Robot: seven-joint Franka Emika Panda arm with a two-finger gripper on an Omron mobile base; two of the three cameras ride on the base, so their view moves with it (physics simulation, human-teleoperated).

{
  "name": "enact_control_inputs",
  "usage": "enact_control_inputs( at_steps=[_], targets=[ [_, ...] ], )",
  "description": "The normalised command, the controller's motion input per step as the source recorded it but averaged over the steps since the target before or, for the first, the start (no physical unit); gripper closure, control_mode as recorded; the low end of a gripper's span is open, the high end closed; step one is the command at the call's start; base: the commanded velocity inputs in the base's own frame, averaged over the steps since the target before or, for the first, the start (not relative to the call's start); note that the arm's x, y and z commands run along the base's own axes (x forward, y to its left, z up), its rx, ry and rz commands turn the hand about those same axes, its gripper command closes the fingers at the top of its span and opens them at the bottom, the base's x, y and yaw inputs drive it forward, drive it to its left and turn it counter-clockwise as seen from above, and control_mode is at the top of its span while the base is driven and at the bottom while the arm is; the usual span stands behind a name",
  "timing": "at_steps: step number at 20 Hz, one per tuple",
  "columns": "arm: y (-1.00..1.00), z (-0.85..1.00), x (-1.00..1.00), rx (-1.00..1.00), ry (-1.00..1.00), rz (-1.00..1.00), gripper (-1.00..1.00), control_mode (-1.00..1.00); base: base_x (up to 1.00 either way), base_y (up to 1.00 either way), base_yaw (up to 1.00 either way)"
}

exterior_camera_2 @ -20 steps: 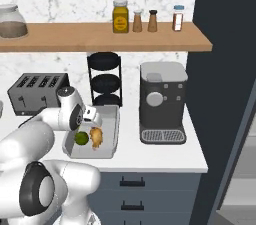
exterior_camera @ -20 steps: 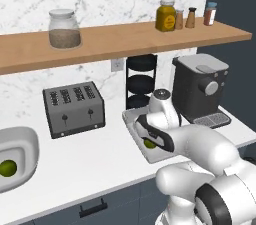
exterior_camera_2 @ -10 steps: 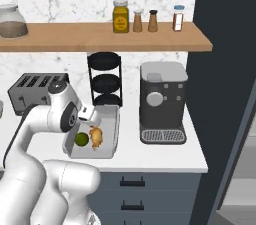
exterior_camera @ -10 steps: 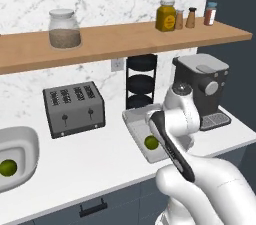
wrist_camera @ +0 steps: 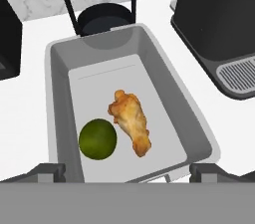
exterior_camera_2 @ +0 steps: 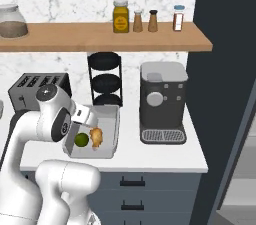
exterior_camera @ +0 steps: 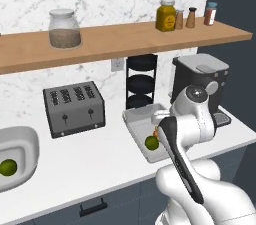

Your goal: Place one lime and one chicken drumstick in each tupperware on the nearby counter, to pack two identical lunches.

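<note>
At the bottom edge of the hand view the gripper (wrist_camera: 127, 170) shows its two dark fingertips (wrist_camera: 47, 171) set far apart at the lower left and lower right corners; the jaws stand wide open and hold nothing. Directly beyond them, in the centre of that frame, sits the rectangular grey tray (wrist_camera: 196, 133), a shallow container with smooth sloped walls and a flat pale floor. Inside it, toward the lower left of the floor, lies a round, glossy green lime (wrist_camera: 97, 139). Just beside the lime, to its right and apart by a narrow gap, lies a chicken drumstick (wrist_camera: 131, 121), lumpy and golden-brown, its tapered end pointing to the lower right. In the left base view the tray is in the centre right of the frame on the white counter (exterior_camera: 100, 154), partly covered by the white arm. At the lower left edge of that view an oval white tub (exterior_camera: 31, 154) with a rounded rim holds a second lime (exterior_camera: 7, 167); any other contents cannot be told. Further back, left of centre, stands a boxy grey toaster (exterior_camera: 74, 109) with four slots. Behind the tray stands a black three-tier round rack (exterior_camera: 141, 80), and to its right a dark coffee machine (exterior_camera: 200, 76).
</note>
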Motion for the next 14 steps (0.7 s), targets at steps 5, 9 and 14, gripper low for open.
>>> enact_control_inputs(
  at_steps=[5,9,14],
  targets=[
    [0.0,0.0,-0.04,0.0,0.0,0.0,-1.0,-1.0,0.0,0.0,0.0],
    [0.0,0.0,-0.06,0.0,0.0,0.0,-1.0,-1.0,0.0,0.0,0.0],
    [0.0,0.0,-0.12,0.0,0.0,0.0,-1.0,-1.0,0.0,0.0,0.0]
  ],
)
